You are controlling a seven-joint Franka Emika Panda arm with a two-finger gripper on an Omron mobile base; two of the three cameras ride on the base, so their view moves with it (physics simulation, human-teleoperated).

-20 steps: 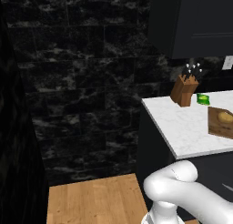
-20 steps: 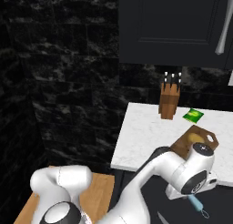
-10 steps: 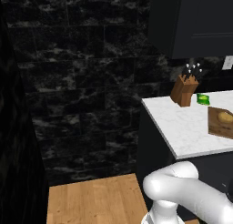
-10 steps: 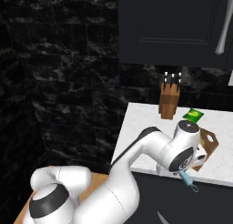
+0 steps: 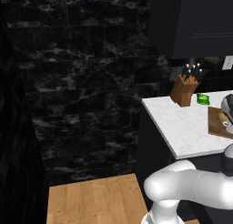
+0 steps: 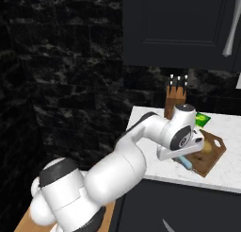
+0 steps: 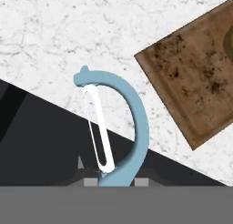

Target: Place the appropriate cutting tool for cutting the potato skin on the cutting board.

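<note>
- White marble counter (image 6: 226,172) carries the board (image 6: 212,153) near its front edge. The peeler (image 7: 119,127) hangs in the air over that front edge, beside the board's corner, not above the wood yet.
- Brown board is small next to the counter. If the peeler is let go here, I think it could land on the marble or fall off the front edge to the floor.
- Yellowish potato (image 6: 207,145) sits on the board, and the hand view cuts it off at the right edge. The peeler could bump it and make it roll, if it comes in too low.
- Blue peeler is pinched just below its blade head by the gripper (image 7: 116,178), which is closed tight on it. The grip is near the head, so the peeler might tip or slip.
- Dark finger tips are mostly hidden at the bottom of the hand view, so I cannot see how much handle they hold.
</note>
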